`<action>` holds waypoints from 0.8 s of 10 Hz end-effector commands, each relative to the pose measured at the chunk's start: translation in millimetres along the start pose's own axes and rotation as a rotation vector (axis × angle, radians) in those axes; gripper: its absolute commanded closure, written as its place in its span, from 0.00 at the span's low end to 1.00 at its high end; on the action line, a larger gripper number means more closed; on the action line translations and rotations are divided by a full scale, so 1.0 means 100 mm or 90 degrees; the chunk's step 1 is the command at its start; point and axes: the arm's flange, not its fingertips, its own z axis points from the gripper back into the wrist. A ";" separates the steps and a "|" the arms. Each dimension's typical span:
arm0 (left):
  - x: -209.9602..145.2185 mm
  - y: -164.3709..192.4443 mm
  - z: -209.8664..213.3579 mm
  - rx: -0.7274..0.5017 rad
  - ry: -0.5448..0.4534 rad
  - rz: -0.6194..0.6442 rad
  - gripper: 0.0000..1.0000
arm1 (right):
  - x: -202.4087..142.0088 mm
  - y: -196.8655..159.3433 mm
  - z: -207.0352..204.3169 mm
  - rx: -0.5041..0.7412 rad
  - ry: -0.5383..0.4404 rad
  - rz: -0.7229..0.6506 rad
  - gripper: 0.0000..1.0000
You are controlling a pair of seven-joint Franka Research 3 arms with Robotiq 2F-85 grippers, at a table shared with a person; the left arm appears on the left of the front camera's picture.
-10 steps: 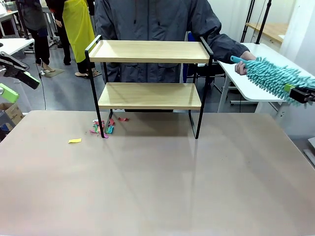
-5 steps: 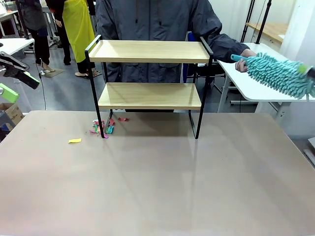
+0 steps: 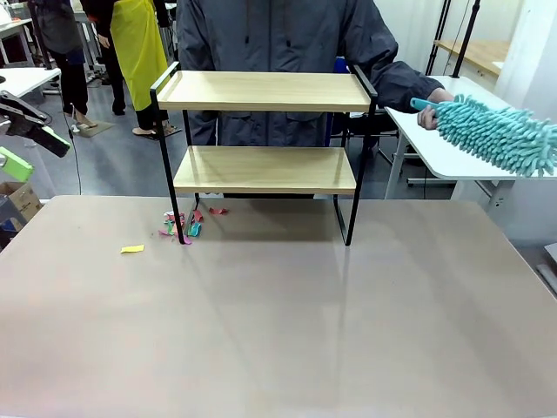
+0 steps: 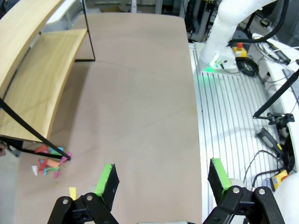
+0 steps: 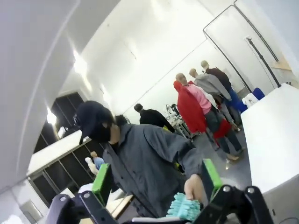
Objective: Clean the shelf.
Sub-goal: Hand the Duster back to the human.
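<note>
Right gripper has withdrawn; person's hand holds duster.

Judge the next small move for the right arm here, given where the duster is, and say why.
Probably bring the right gripper in around the teal duster that the person's hand holds out beside the shelf. Both grippers are open and empty, the left gripper hangs over the table, and paper scraps lie by a shelf leg, so no cleaning tool is in hand yet.
</note>
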 end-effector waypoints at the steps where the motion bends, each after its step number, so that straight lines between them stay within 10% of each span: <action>1: 0.02 0.00 0.01 -0.005 -0.017 -0.005 0.00 | -0.08 -0.15 0.00 0.043 0.040 -0.051 0.00; 8: 0.02 0.00 0.01 -0.005 -0.017 -0.005 0.00 | 0.00 0.00 0.00 0.000 0.000 0.000 0.00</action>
